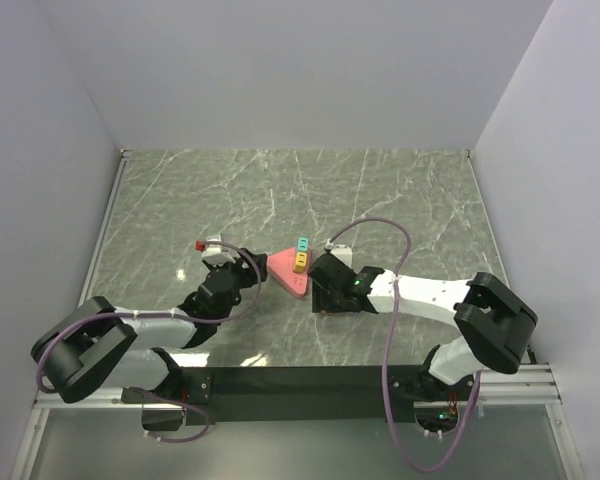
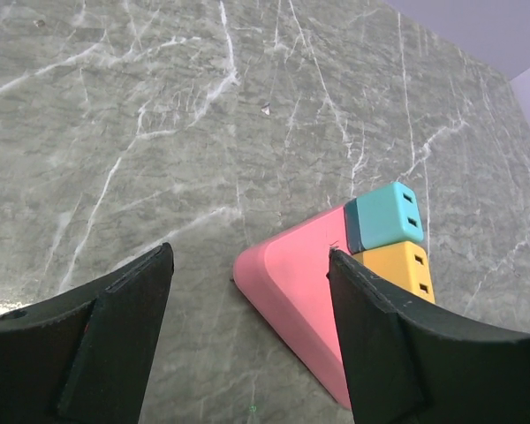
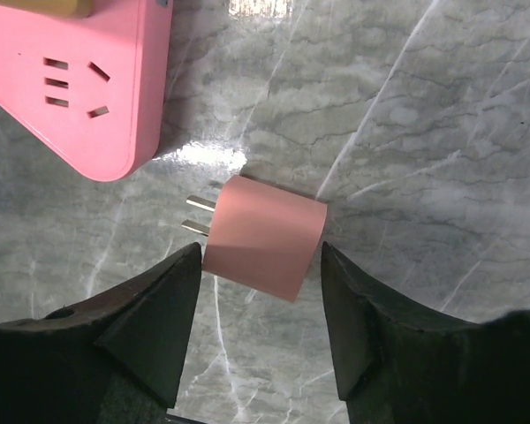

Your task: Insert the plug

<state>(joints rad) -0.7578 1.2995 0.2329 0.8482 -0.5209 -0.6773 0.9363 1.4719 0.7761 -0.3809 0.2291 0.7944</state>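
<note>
Black fingers of the right pincer (image 3: 258, 265) are standing apart on either side of the pink plug (image 3: 263, 237), which is lying flat on the grey marble table (image 3: 424, 132); whether they are touching it cannot be told. The plug's two metal prongs are sticking out on the side nearer the pink socket block (image 3: 71, 79), close to it but apart. Left of the block, the left pincer (image 2: 247, 265) is hovering with fingers spread wide, gripping nothing, beside the block's left corner. On the block's far edge, a teal adapter (image 2: 384, 216) and an orange adapter (image 2: 402, 269) are sitting side by side, touching.
</note>
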